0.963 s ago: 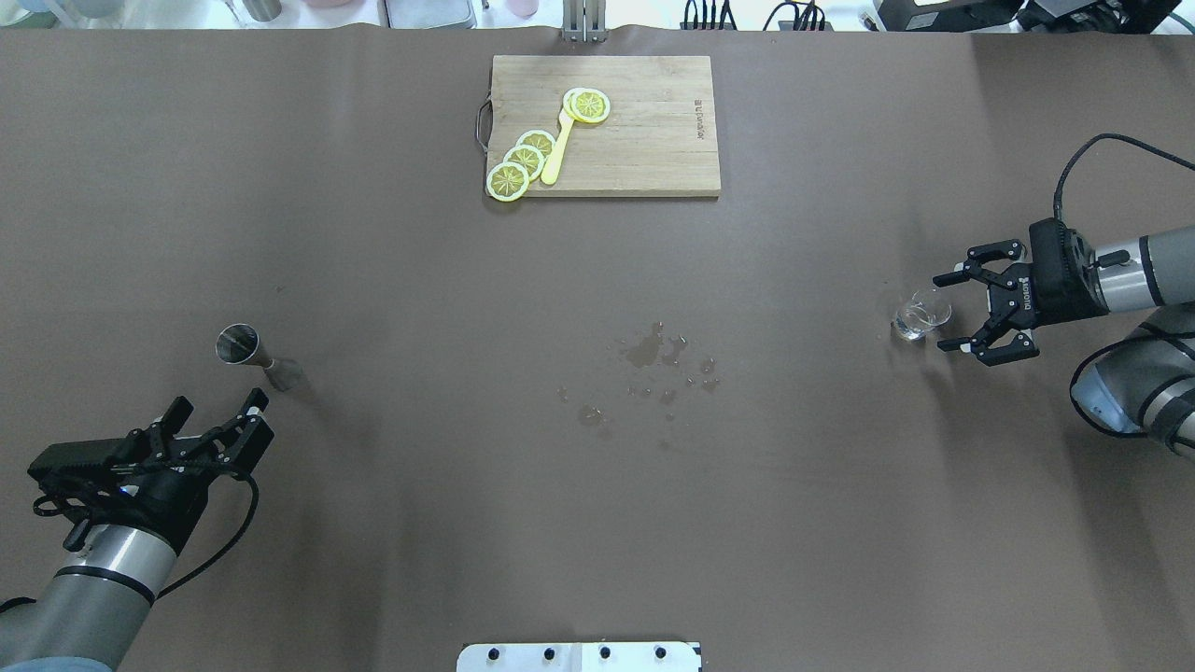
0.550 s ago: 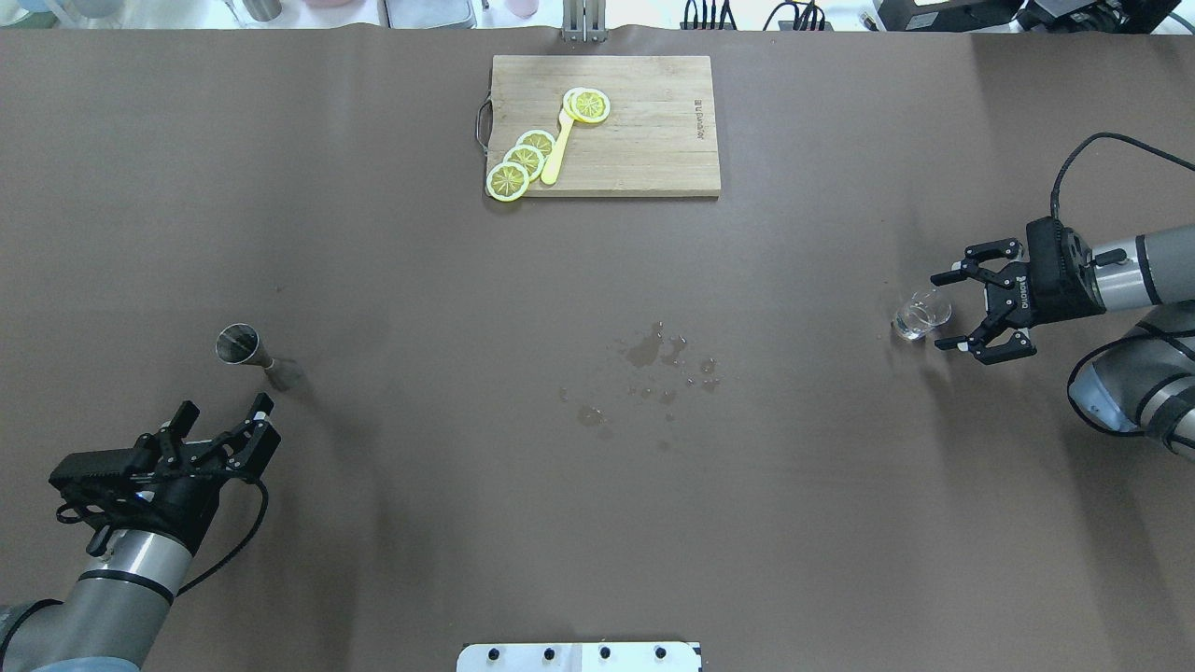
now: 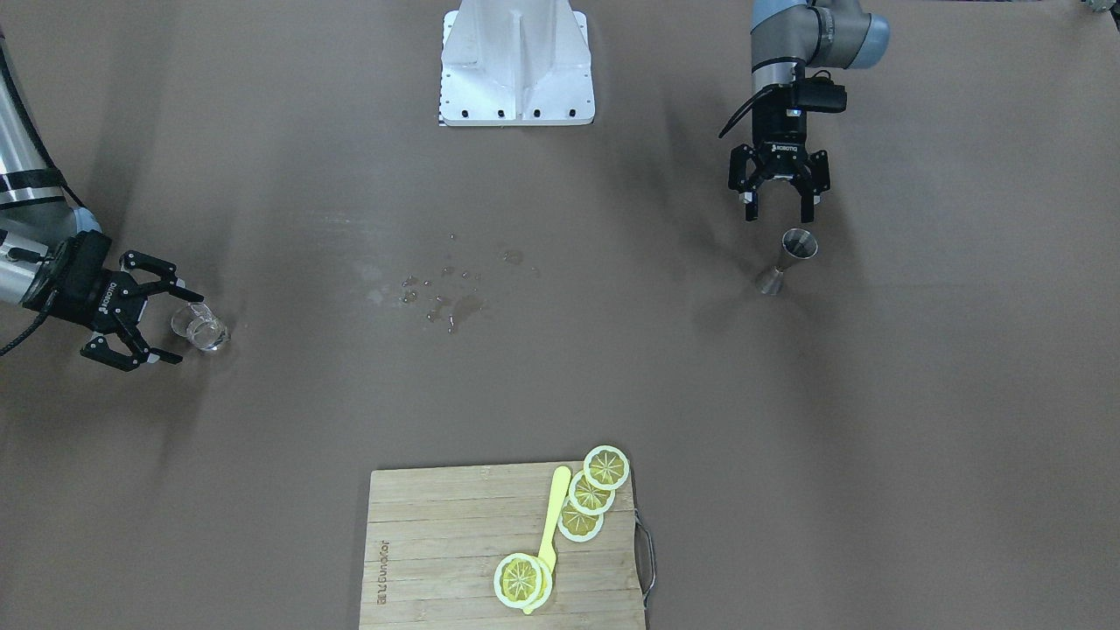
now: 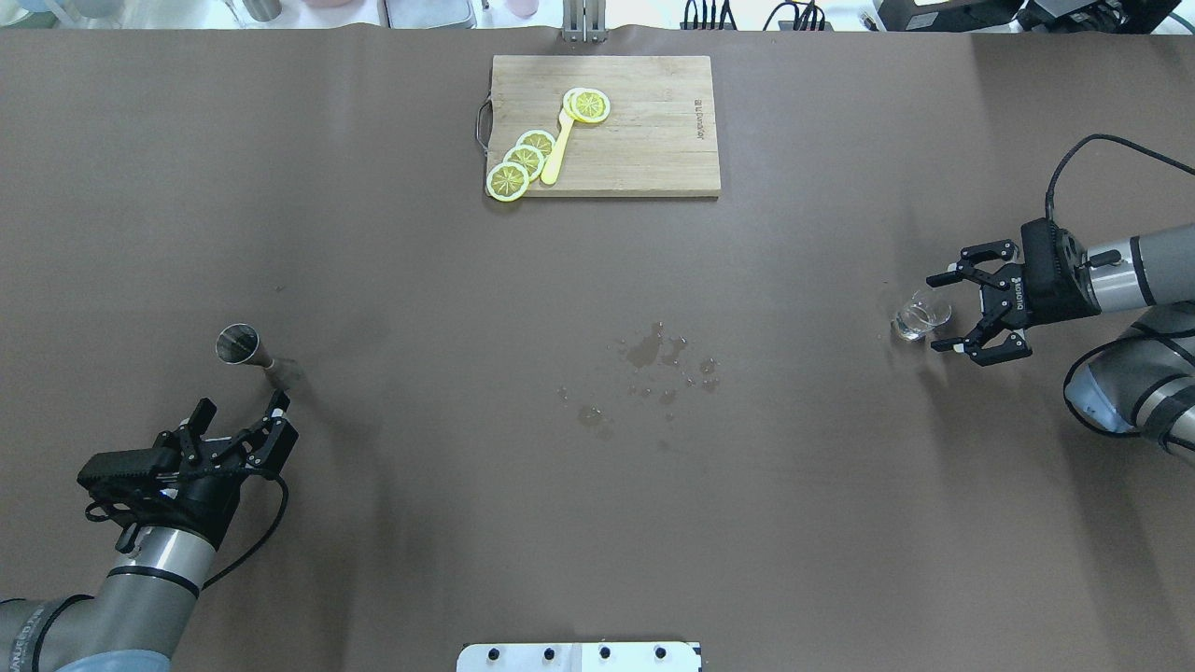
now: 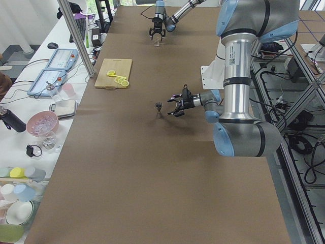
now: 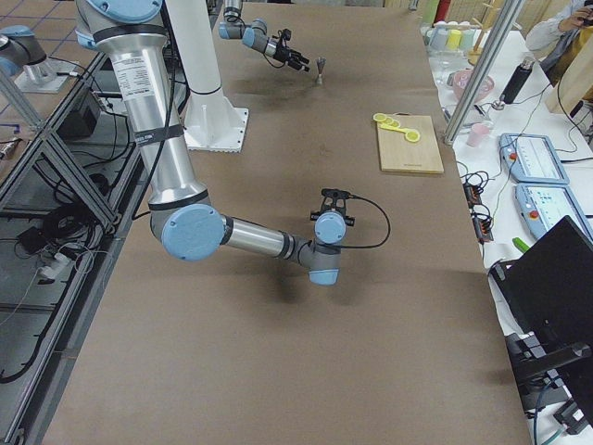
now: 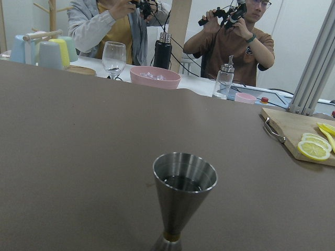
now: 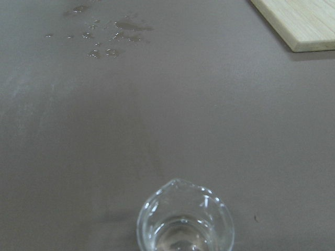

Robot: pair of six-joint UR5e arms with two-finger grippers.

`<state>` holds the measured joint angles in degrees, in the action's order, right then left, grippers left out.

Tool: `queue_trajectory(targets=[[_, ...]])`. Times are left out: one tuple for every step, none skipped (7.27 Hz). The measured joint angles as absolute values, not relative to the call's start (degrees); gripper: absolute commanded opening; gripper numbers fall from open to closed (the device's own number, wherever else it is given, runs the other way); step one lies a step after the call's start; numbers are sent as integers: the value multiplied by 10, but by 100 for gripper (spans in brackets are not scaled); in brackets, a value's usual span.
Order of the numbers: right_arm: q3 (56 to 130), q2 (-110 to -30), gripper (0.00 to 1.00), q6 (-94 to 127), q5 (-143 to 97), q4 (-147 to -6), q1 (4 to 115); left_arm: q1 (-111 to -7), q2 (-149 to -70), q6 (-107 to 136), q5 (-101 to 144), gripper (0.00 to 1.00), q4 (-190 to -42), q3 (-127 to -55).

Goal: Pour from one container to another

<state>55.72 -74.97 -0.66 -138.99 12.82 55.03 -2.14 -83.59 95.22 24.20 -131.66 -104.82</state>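
Your left gripper [image 4: 241, 409]: fingers spread, holding nothing, just short of the jigger [image 4: 260, 357], which stands upright at the bench's [image 4: 467, 280] left end. Risk: narrow waist, small foot. If you clip it with one finger going in, it tips, and the top bowl looks to have liquid in it.

Mid-bench: wet patch [image 4: 653, 353], with the cutting board [image 4: 653, 149] beyond it, out of your way.

Your right gripper [image 4: 935, 313]: fingers wide apart, glass cup [image 4: 915, 319] upright between the tips, not clamped. Risk: an off-centre close shoves or topples the slick glass. Cup and jigger are well apart, so a long carry could slosh.

Can't tell:
- whether a finger touches the cup
- the fill level in either

The wrist views show no fingers. They also cut off the jigger's foot and the cup's base.
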Motion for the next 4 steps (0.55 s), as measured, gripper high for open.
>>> queue_trajectory(targets=[[557, -748, 94, -6, -1389, 127, 549, -28, -847, 952, 241, 97, -1317, -1033], [557, -747, 94, -6, -1389, 126, 549, -35, -855, 952, 240, 97, -1316, -1024], [557, -747, 94, -6, -1388, 125, 547, -42, -858, 951, 240, 97, -1316, -1018], [557, -746, 94, -6, -1386, 124, 546, -50, -859, 951, 238, 96, -1316, -1010]])
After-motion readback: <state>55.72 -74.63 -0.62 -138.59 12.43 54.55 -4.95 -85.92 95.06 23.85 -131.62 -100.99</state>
